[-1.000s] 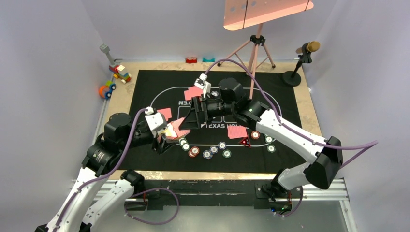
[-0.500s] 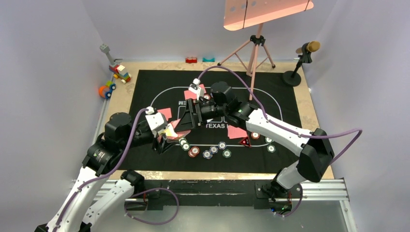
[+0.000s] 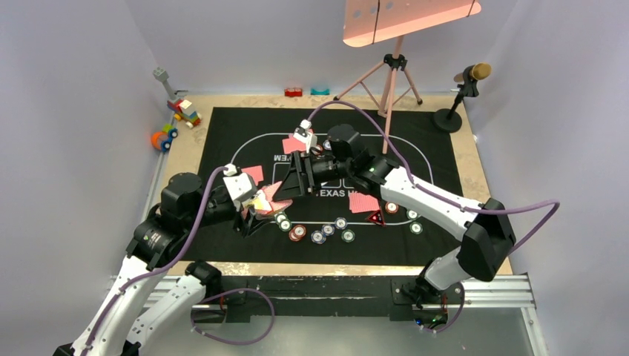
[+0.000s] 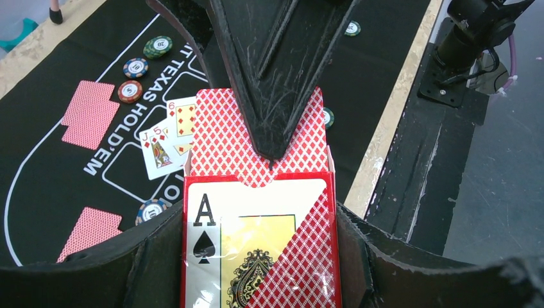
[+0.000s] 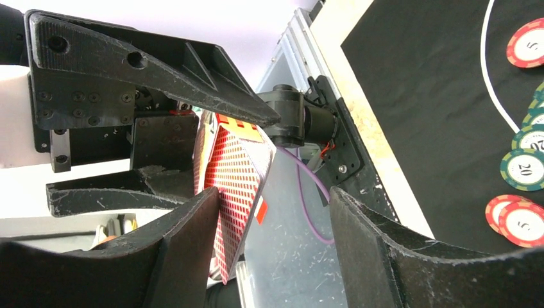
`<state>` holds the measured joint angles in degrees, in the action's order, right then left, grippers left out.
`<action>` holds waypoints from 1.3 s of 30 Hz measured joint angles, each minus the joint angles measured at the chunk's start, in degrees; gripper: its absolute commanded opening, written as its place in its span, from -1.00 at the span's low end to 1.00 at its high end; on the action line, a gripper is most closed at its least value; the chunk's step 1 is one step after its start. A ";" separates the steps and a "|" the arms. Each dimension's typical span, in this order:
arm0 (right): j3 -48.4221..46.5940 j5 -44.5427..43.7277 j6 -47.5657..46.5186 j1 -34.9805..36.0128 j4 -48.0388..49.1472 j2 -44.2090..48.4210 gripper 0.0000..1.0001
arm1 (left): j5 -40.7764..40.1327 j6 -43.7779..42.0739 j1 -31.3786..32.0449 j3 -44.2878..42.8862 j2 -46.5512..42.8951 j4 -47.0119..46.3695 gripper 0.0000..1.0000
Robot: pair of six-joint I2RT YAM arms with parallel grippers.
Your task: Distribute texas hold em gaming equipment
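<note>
My left gripper (image 3: 252, 208) is shut on a red card box (image 4: 256, 250) with an ace of spades on its front, held well above the mat's left side. A pink-backed card (image 4: 256, 138) sticks out of the box's top. My right gripper (image 3: 285, 185) reaches in from the right, and its dark finger (image 4: 272, 96) lies over that card. In the right wrist view the card (image 5: 234, 173) leans against one finger of the right gripper (image 5: 274, 196), whose jaws stand apart. Poker chips (image 3: 319, 231) and a red triangular marker (image 3: 375, 218) lie on the mat.
The black printed mat (image 3: 423, 141) holds face-down cards (image 3: 363, 202), face-up cards (image 4: 168, 135) and more chips (image 4: 138, 66). Toy blocks (image 3: 182, 111) sit at the far left, a tripod (image 3: 393, 74) and a microphone stand (image 3: 460, 96) at the back right.
My right gripper has barely moved, but its jaws have narrowed around the protruding card. The left arm has not moved.
</note>
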<state>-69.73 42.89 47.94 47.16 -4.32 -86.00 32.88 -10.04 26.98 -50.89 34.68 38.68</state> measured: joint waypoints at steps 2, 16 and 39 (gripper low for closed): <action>0.28 0.15 -0.11 -0.55 -0.15 0.59 0.27 | 0.00 0.00 0.00 0.00 -0.09 -0.02 -1.00; 1.31 0.22 -0.42 -1.95 -0.57 2.54 0.44 | 0.17 0.00 0.00 0.00 -0.83 0.20 -1.00; 3.45 2.23 6.47 0.63 7.45 0.50 -0.09 | 0.33 -1.33 -0.02 0.00 0.22 0.02 -1.00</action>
<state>-66.28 45.12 54.41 47.79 3.14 -85.49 33.21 -11.38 26.96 -50.89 34.89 38.70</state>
